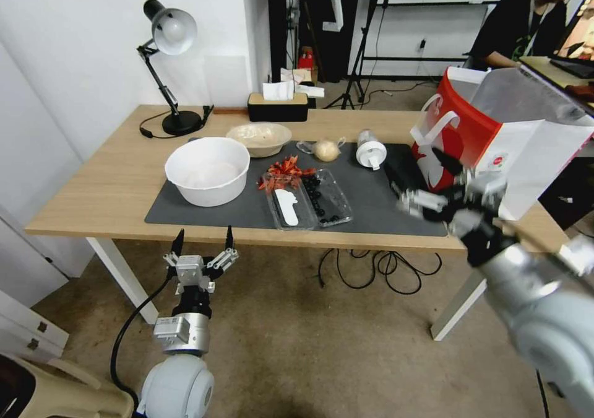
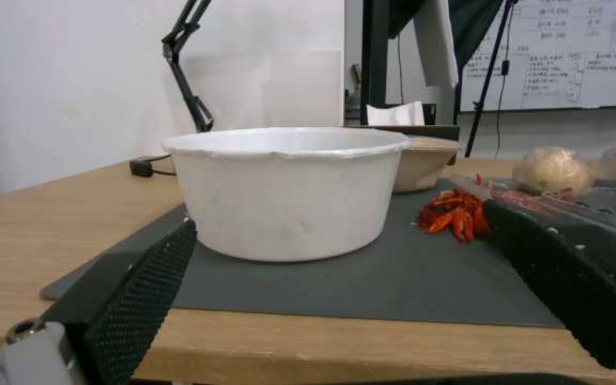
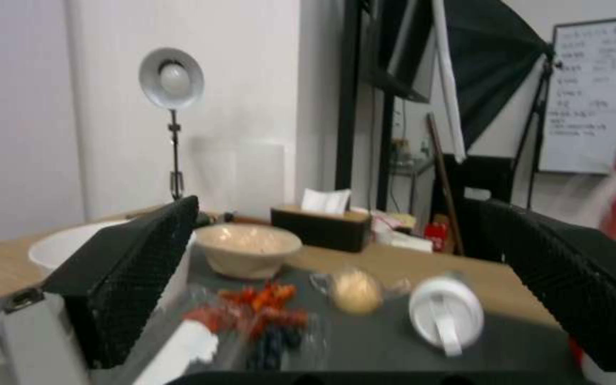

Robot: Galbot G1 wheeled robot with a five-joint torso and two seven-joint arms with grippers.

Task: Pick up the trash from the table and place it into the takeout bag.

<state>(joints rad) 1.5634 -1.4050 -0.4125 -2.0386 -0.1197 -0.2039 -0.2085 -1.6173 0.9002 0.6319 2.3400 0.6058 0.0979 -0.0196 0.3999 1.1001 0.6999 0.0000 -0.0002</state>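
Both the left gripper (image 1: 203,239) and right gripper (image 1: 433,179) hang released and empty; beige bowl (image 1: 258,138), lidded cup (image 1: 370,150) (tipped over) await the takeout bag (image 1: 495,133).

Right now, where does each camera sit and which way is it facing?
Head view: high, looking forward and down at the table; left gripper open below its edge, right gripper by the takeout bag.
Left wrist view: at table height, facing the white bowl between its fingers.
Right wrist view: above the mat, facing the white-lidded cup.
Shared: beige bowl.
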